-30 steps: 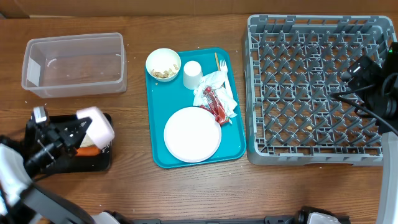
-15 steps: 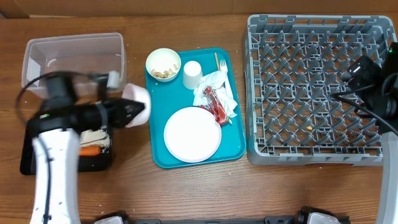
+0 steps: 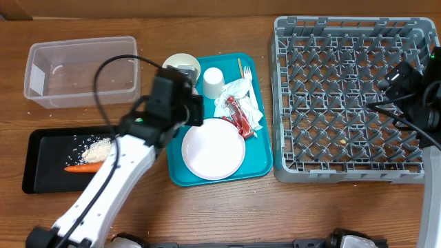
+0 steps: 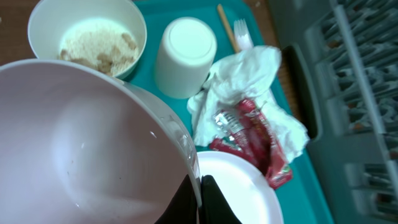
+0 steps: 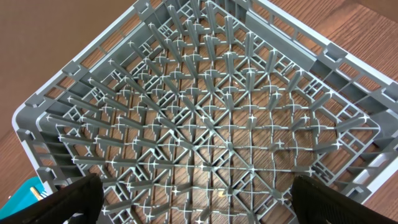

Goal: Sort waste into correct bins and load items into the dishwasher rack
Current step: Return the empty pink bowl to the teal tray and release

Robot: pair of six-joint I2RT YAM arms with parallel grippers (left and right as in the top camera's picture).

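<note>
My left gripper (image 4: pixel 200 198) is shut on the rim of an empty white bowl (image 4: pixel 81 143) and holds it over the left side of the teal tray; the arm hides this bowl in the overhead view. My left gripper (image 3: pixel 186 107) is beside the second white bowl (image 3: pixel 178 63), which holds crumbs (image 4: pixel 93 46). The white cup (image 3: pixel 213 81), fork (image 3: pixel 242 69), napkins (image 3: pixel 242 93), red wrapper (image 3: pixel 238 118) and white plate (image 3: pixel 213 148) lie on the tray. The carrot (image 3: pixel 84 167) and crumbs (image 3: pixel 96 147) lie in the black tray (image 3: pixel 41 162). My right gripper (image 5: pixel 199 205) is open above the grey rack (image 5: pixel 205 118).
The clear tub (image 3: pixel 83 72) stands at the back left and is empty. The teal tray (image 3: pixel 258 165) sits between the black tray and the rack (image 3: pixel 351 96). The left arm stretches from the front left across the table.
My left arm has swung right from the black tray to over the teal tray, still holding the bowl. Crumbs now lie in the black tray beside the carrot.
</note>
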